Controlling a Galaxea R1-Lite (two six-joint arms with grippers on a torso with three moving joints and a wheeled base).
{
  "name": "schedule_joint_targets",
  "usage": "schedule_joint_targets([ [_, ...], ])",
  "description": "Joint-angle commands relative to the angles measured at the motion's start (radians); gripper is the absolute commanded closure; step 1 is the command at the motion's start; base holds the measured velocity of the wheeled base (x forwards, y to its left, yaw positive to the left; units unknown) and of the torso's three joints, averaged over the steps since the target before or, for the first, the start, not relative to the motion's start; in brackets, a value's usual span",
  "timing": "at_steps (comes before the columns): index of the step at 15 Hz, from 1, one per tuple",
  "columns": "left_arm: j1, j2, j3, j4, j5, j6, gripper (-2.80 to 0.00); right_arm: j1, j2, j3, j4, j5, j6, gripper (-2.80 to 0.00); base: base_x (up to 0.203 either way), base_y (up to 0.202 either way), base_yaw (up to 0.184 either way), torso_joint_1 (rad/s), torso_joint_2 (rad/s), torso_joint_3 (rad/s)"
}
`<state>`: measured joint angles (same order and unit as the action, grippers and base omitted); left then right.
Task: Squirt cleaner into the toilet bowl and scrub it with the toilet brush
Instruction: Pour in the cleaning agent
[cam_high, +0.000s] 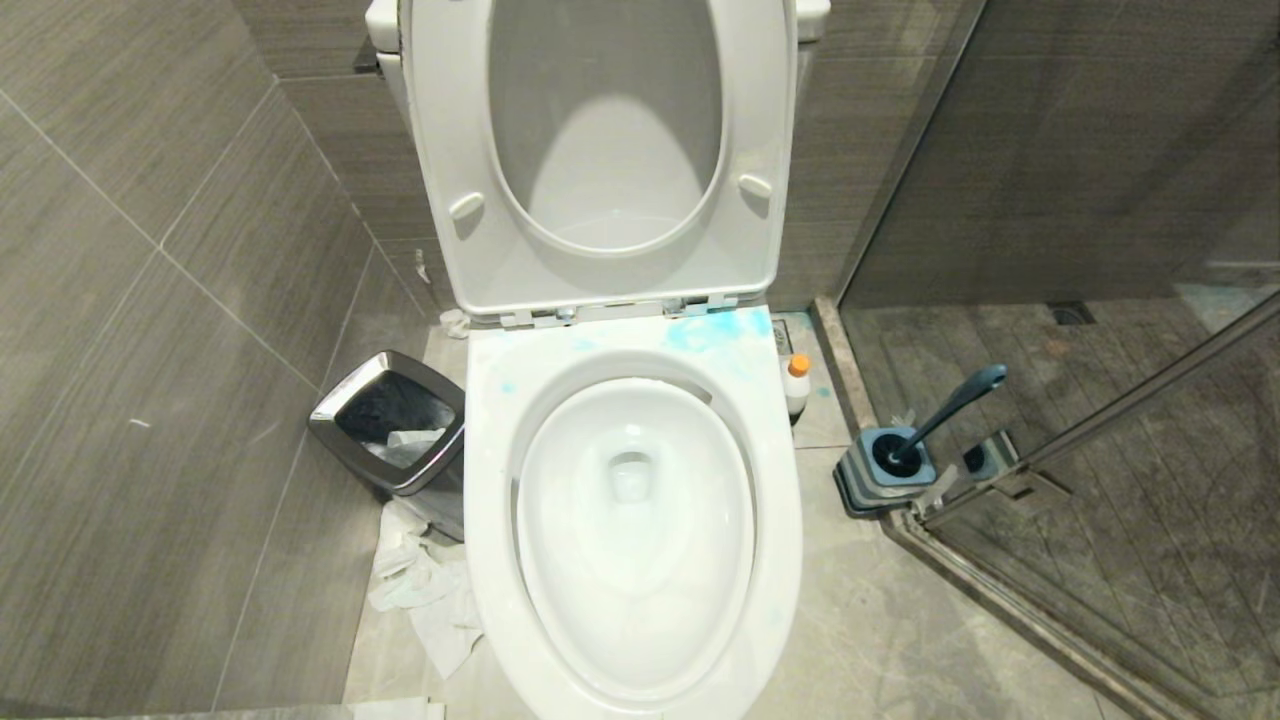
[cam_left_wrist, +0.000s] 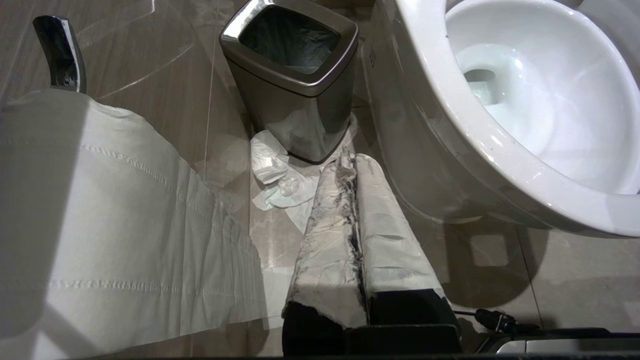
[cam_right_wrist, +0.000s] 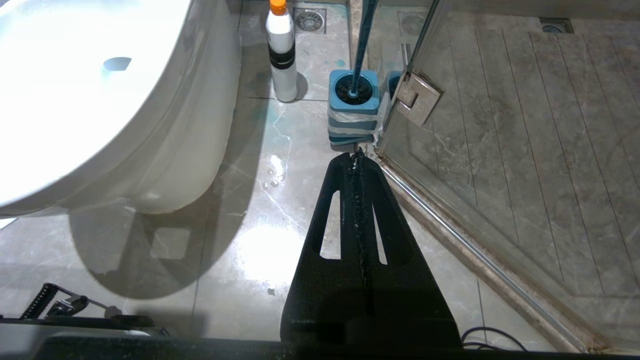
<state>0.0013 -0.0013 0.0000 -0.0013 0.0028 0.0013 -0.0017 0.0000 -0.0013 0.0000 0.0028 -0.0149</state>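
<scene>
**Toilet open, both arms parked low**

Grey-tiled bathroom fills the head view: toilet bowl (cam_high: 632, 500) at centre with seat and lid (cam_high: 600, 150) raised, blue smears on the rim at 12 o'clock. Cleaner bottle (cam_high: 797, 385) stands on the floor at 2 o'clock, toilet brush (cam_high: 935, 420) in its holder at 3 o'clock, trash bin (cam_high: 395, 425) at 9 o'clock.

Left wrist view: left gripper (cam_left_wrist: 352, 162), fingers wrapped in paper, pressed together, empty, near the bin.

Right wrist view: right gripper (cam_right_wrist: 356, 157) closed, empty, pointing at the brush holder (cam_right_wrist: 352, 107).
</scene>
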Motion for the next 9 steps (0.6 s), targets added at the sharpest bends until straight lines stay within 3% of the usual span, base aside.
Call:
schedule_joint_targets([
  [1, 0.0, 0.001, 0.0, 0.0, 0.0, 0.0, 0.0, 0.0, 0.0, 0.0, 0.0, 0.0, 0.0, 0.0, 0.0, 0.0, 0.0, 0.0, 0.0, 0.0],
  [9, 0.0, 0.001, 0.0, 0.0, 0.0, 0.0, 0.0, 0.0, 0.0, 0.001, 0.0, 0.0, 0.0, 0.0, 0.0, 0.0, 0.0, 0.0, 0.0, 0.0],
])
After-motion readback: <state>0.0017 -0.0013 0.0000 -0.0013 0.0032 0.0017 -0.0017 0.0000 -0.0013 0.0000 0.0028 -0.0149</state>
